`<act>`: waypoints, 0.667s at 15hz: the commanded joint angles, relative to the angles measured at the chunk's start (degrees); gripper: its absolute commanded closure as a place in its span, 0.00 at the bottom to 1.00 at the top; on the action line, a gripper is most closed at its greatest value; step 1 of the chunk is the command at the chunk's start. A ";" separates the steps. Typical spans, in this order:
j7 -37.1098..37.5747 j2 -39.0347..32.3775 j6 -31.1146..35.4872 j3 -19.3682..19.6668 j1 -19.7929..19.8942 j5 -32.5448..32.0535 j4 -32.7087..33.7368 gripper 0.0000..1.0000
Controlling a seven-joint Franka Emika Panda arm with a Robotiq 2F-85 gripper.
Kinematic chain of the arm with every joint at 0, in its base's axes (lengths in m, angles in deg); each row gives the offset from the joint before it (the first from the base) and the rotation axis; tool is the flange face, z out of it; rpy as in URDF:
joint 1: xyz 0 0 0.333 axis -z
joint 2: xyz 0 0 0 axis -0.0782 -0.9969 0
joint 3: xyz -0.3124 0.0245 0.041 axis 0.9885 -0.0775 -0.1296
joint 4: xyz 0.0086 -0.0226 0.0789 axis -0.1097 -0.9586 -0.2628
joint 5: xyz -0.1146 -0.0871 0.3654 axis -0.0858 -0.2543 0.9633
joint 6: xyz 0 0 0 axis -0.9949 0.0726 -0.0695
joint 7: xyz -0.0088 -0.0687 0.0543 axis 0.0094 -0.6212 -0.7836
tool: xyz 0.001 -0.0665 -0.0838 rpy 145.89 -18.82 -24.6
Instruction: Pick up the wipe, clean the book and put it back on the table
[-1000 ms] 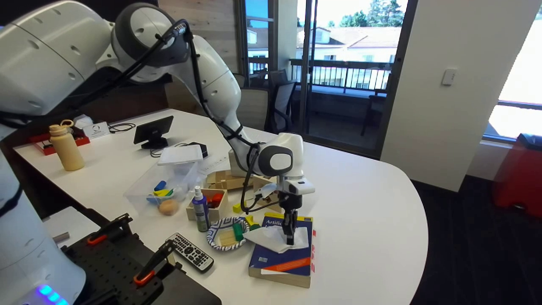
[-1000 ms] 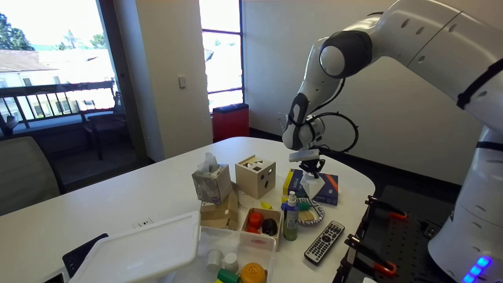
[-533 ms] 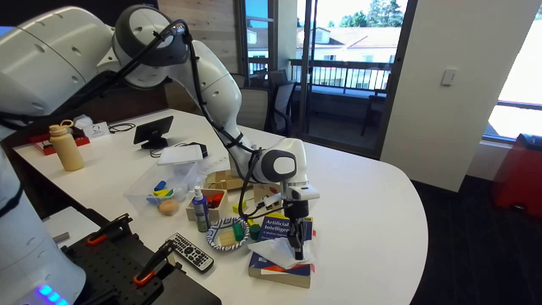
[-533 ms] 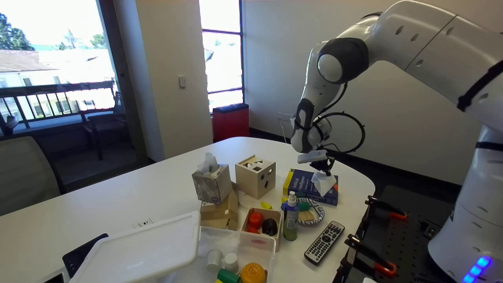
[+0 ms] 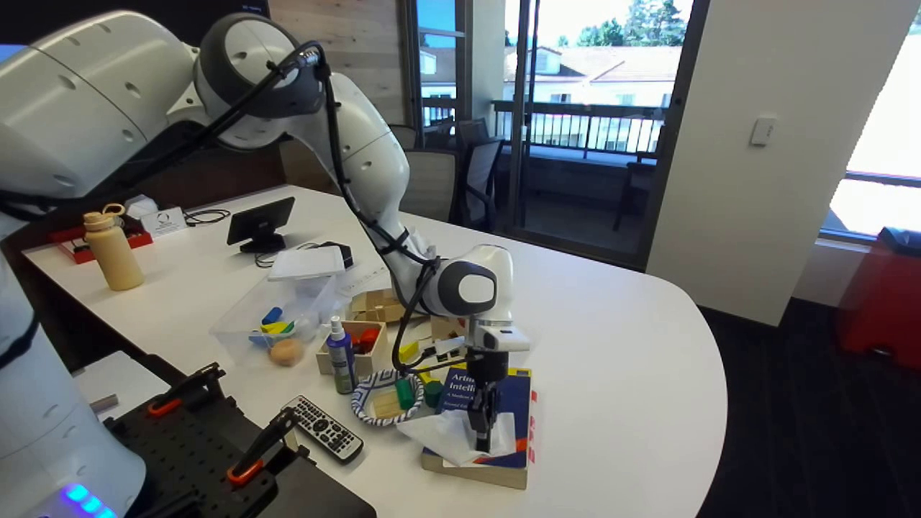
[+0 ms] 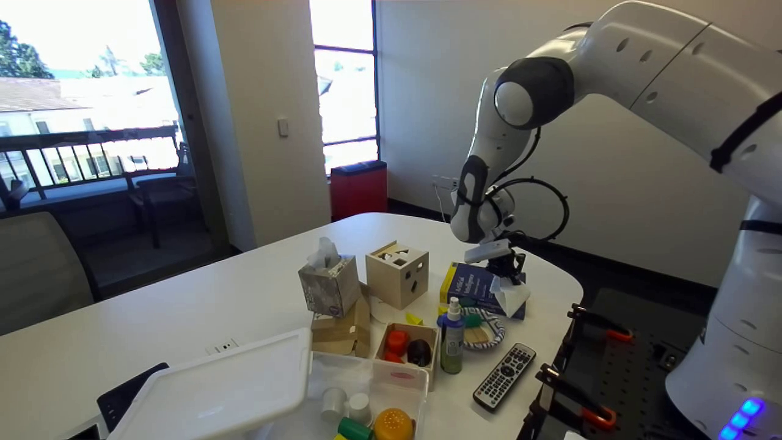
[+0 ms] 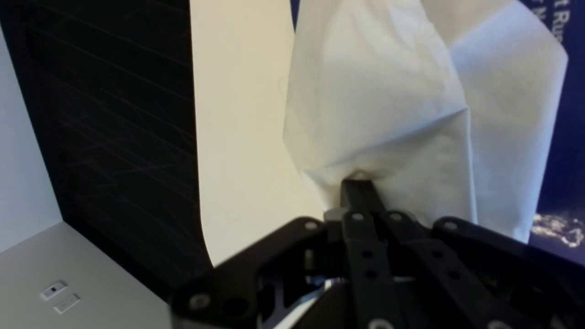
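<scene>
The book (image 5: 516,399) lies on the white table (image 5: 611,345), with its dark blue cover up and a red strip near one end; it also shows in an exterior view (image 6: 467,282) and the wrist view (image 7: 555,173). My gripper (image 5: 482,444) points down over the book and is shut on the white wipe (image 5: 439,434). In the wrist view the fingertips (image 7: 358,180) are together, pinching the wipe (image 7: 379,91), which spreads over the cover. One corner of the wipe hangs past the book's side. The wipe hides part of the cover.
A patterned bowl (image 5: 363,409) sits close beside the book. A spray bottle (image 5: 341,358), a remote control (image 5: 325,429) and a wooden box (image 5: 360,345) with toys stand nearby. A shape-sorter cube (image 6: 398,275) and tissue box (image 6: 333,284) stand farther along the table.
My gripper has dragged the wipe over the cover toward the red-strip end, then sideways toward the bowl side. More of the title shows now. The book has not visibly moved.
</scene>
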 commanded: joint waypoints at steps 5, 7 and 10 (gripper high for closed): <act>-0.04 2.70 -0.12 -3.29 1.55 0.63 -0.21 1.00; 1.33 2.36 1.18 -2.21 1.10 0.17 -0.18 1.00; 4.12 1.70 3.06 0.22 0.55 -0.75 -0.20 1.00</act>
